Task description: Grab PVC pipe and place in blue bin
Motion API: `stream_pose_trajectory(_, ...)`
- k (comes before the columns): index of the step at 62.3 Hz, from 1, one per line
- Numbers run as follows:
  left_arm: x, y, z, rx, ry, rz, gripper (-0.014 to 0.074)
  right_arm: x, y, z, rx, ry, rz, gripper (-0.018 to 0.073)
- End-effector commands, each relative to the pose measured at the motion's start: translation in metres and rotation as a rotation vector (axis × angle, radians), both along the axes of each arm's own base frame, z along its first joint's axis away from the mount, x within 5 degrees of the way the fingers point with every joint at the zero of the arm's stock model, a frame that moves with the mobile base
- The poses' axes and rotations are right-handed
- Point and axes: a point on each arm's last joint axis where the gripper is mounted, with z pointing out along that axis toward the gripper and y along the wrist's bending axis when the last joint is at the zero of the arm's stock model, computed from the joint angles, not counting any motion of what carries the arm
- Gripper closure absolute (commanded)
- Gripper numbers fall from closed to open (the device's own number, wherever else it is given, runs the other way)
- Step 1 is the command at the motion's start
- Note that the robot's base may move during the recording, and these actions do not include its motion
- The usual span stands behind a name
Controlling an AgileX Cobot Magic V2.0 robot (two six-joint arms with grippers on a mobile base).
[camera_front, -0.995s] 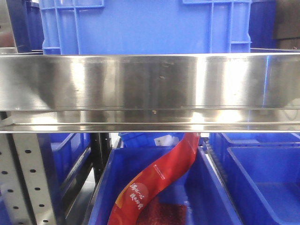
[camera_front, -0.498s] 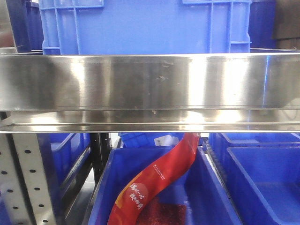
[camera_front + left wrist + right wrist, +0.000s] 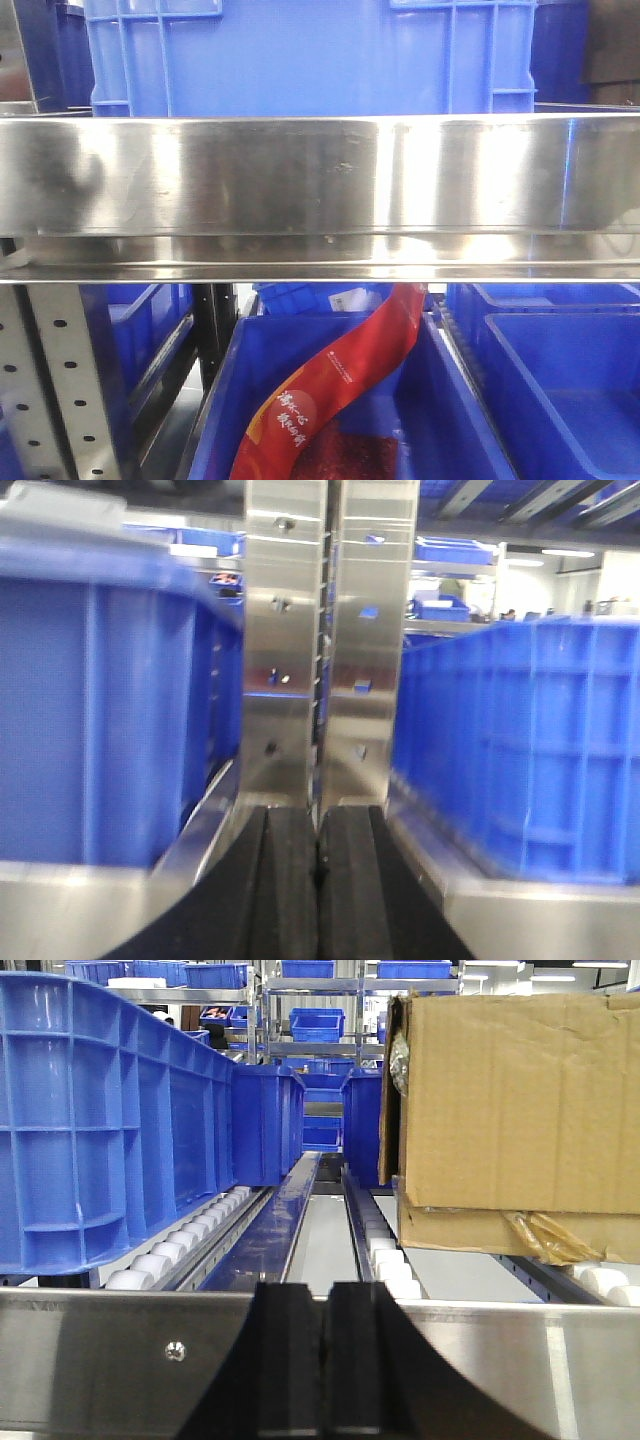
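The PVC pipe is nowhere in my views, so I cannot say where it lies. Going by the task alone, I judge a slim white plastic arc will be light, stiff and rather slick; I would take it near the middle of the bend so it balances, not at an end, where it could swing or slip out.

My left claw (image 3: pixel 318 880) is pressed closed, its two black pads meeting with nothing between them. Straight ahead of it stands a steel upright (image 3: pixel 330 640) with small holes. A blue crate (image 3: pixel 100 700) sits on its left and another blue crate (image 3: pixel 530 740) on its right, each resting on a steel ledge.

My right claw (image 3: pixel 326 1360) is also closed and empty, pads together. It sits level, just behind a steel rail (image 3: pixel 120 1360), looking down a roller lane (image 3: pixel 325 1230). A blue bin (image 3: pixel 100 1130) stands on the rollers to its left and a cardboard box (image 3: pixel 520 1100) to its right.

Both wrists point horizontally into the shelving, low at shelf-edge height.

The front camera shows only a steel shelf beam (image 3: pixel 320 190), a big blue tote (image 3: pixel 320 55) above it, and a red packet (image 3: pixel 330 390) in a lower blue bin (image 3: pixel 225 400). No pipe there either.
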Motion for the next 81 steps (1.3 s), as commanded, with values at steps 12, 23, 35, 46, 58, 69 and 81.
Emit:
stream_pose_trajectory(12, -0.001, 0.0, -0.018, 0.005, 0.112, 0.008, 0.0708, -0.001, -0.001, 0.002, -0.009, -0.028, -0.009, 0.0727)
stream_pose_trajectory(23, 0.0, 0.0, -0.021, -0.036, 0.151, -0.001, 0.0708, -0.001, -0.001, 0.002, -0.009, -0.028, -0.009, 0.0727)
stream_pose_trajectory(35, -0.001, 0.0, -0.018, -0.036, 0.118, 0.001, 0.0708, -0.001, -0.001, 0.002, -0.009, -0.028, -0.009, 0.0727)
stream_pose_trajectory(46, -0.001, 0.0, -0.016, -0.037, 0.09, 0.002, 0.0708, -0.001, -0.001, 0.002, -0.009, -0.028, -0.009, 0.0727)
stream_pose_trajectory(58, -0.001, 0.0, -0.016, -0.035, 0.098, 0.002, 0.0708, -0.001, -0.001, 0.002, -0.009, -0.028, -0.009, 0.0727)
stream_pose_trajectory(69, -0.001, 0.0, -0.016, -0.035, 0.091, 0.002, 0.0708, -0.001, -0.001, 0.002, -0.009, -0.028, -0.009, 0.0727)
stream_pose_trajectory(81, -0.001, 0.0, -0.015, -0.035, 0.089, 0.002, 0.0708, -0.001, -0.001, 0.002, -0.009, -0.028, -0.009, 0.0727)
